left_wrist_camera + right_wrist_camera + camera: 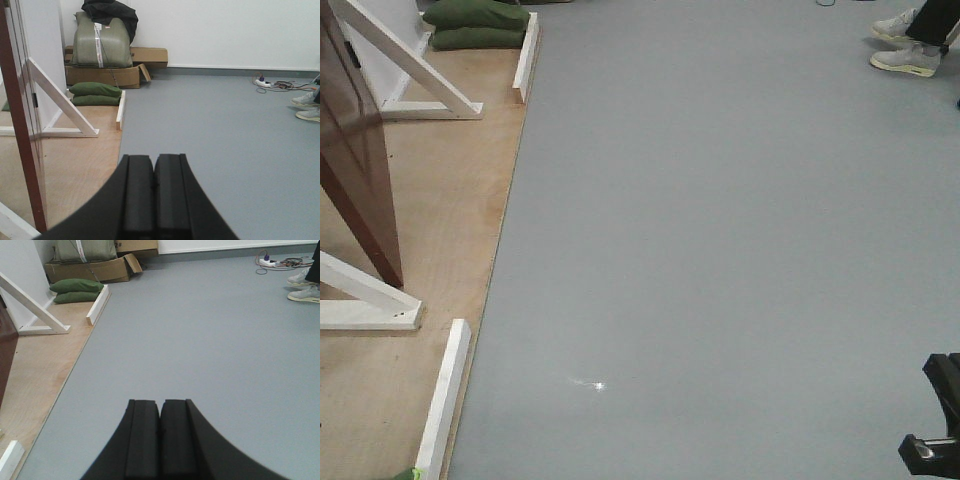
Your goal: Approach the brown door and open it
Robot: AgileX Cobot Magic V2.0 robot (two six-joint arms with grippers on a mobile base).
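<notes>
The brown door (355, 150) stands close on the robot's left, upright on a plywood platform (440, 200), seen nearly edge-on with its handle out of view. Closest to the lenses, the left gripper (154, 197) and right gripper (160, 440) are each pressed together and hold nothing. The step in hand looks like the approach: the base should turn left and square up to the door's face until the handle shows, keeping clear of the platform's white edging, before either arm reaches. Farther out I count two white braces (420, 65), two stacked green sandbags (95, 94), two cardboard boxes (102, 76) and two shoes (905, 48).
</notes>
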